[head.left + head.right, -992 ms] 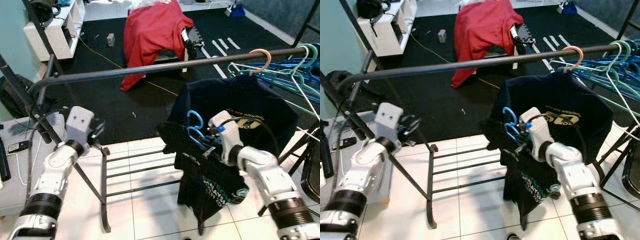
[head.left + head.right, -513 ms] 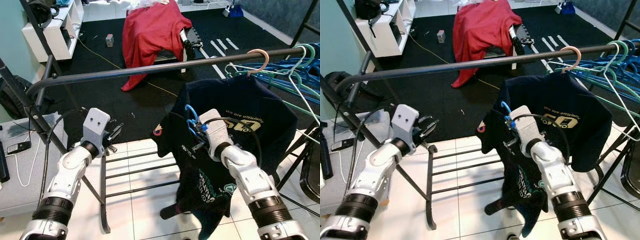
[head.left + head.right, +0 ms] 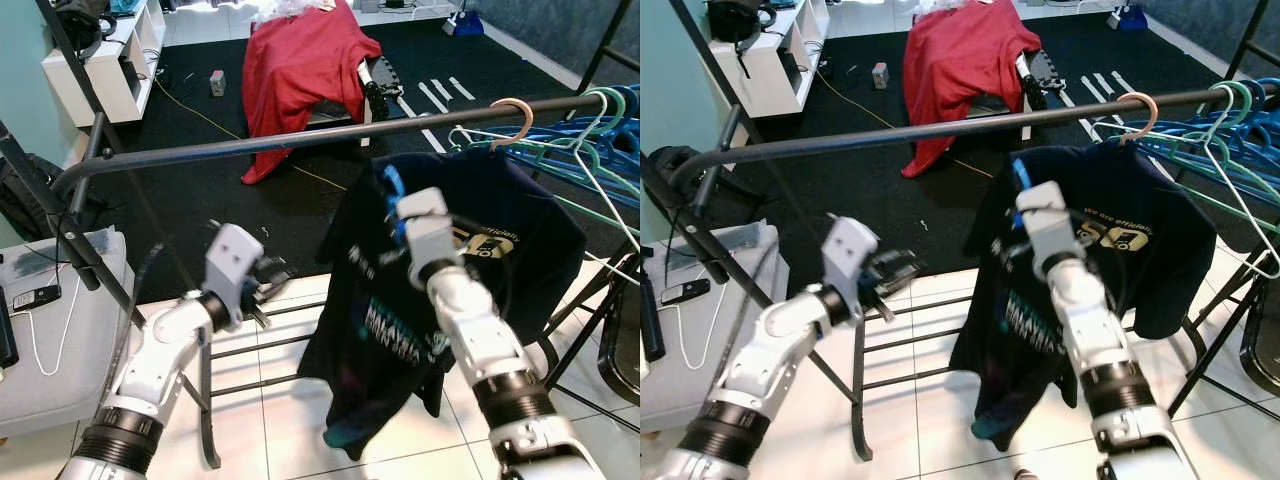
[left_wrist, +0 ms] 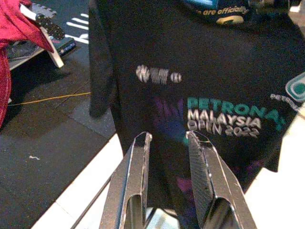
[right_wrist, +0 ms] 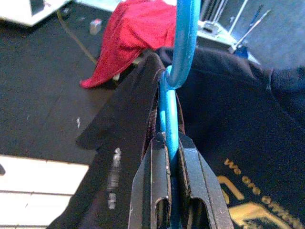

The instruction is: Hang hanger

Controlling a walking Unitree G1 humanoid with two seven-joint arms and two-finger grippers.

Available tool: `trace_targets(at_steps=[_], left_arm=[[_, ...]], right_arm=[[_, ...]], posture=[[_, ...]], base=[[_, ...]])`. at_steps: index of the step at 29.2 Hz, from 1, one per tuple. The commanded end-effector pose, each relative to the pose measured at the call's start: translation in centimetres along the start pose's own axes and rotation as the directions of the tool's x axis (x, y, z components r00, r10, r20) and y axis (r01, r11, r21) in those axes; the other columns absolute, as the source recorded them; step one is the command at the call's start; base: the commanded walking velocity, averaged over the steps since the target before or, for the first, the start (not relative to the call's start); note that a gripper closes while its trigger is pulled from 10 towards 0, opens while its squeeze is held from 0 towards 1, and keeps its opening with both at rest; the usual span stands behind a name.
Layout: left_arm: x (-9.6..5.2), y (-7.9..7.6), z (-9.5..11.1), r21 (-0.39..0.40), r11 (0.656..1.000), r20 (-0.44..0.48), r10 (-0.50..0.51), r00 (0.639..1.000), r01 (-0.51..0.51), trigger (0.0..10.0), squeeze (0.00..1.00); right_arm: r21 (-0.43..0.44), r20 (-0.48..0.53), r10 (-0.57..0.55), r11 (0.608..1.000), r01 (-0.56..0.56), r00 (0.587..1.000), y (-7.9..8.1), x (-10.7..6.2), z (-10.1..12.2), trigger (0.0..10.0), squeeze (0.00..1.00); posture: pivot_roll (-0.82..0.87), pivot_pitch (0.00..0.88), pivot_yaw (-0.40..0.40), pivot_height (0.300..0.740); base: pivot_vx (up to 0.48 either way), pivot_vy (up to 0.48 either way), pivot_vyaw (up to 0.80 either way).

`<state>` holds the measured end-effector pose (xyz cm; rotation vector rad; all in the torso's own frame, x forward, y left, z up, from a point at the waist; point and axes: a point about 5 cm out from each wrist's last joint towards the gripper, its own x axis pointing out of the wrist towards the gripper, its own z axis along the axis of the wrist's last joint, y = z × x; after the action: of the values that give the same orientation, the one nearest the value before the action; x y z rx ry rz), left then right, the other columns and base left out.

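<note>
up front in the left eye view, the right hand (image 3: 397, 205) is raised just under the dark rail (image 3: 300, 143), clenched on the blue hanger (image 3: 392, 187), whose black t-shirt (image 3: 385, 330) hangs below it. at 3 o'clock of it a second dark shirt (image 3: 520, 250) hangs from a pink hanger (image 3: 514, 112) on the rail, with teal and blue hangers (image 3: 590, 135) beyond. the left hand (image 3: 262, 290) reaches toward the shirt from 9 o'clock.

left wrist view: the left hand's fingers (image 4: 136, 191) are parted, holding nothing, near the printed shirt front.

right wrist view: the fingers (image 5: 193, 183) pinch the blue hanger stem, its hook rising at 12 o'clock before a red cloth (image 5: 131, 36).
</note>
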<state>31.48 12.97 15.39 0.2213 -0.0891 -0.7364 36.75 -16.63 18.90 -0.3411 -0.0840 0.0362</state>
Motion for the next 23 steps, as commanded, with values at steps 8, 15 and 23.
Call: trace_targets(at_steps=[8,15,23], left_arm=[[-0.5,0.2,-0.4,0.02,0.999,-0.058,0.048,0.997,-0.047,10.0,0.0],[-1.1,2.3,1.6,0.102,0.982,0.066,0.153,0.986,-0.16,10.0,0.0],[-2.4,2.9,2.7,0.02,0.998,0.166,0.052,0.985,-0.056,10.0,0.0]], right_arm=[[0.039,0.018,-0.027,0.999,0.026,0.999,0.3,0.8,0.7,0.0,0.0],[0.163,0.103,0.429,0.883,-0.441,0.897,3.7,-0.8,0.1,0.0,0.0],[0.134,0.196,0.793,0.561,-0.817,0.577,3.7,-6.1,-1.0,0.0,0.0]], posture=[[-0.09,0.121,0.021,0.74],[-0.09,0.123,0.02,0.74],[-0.09,0.126,0.02,0.74]], base=[[0.0,0.0,0.0],[0.0,0.0,0.0],[0.0,0.0,0.0]])
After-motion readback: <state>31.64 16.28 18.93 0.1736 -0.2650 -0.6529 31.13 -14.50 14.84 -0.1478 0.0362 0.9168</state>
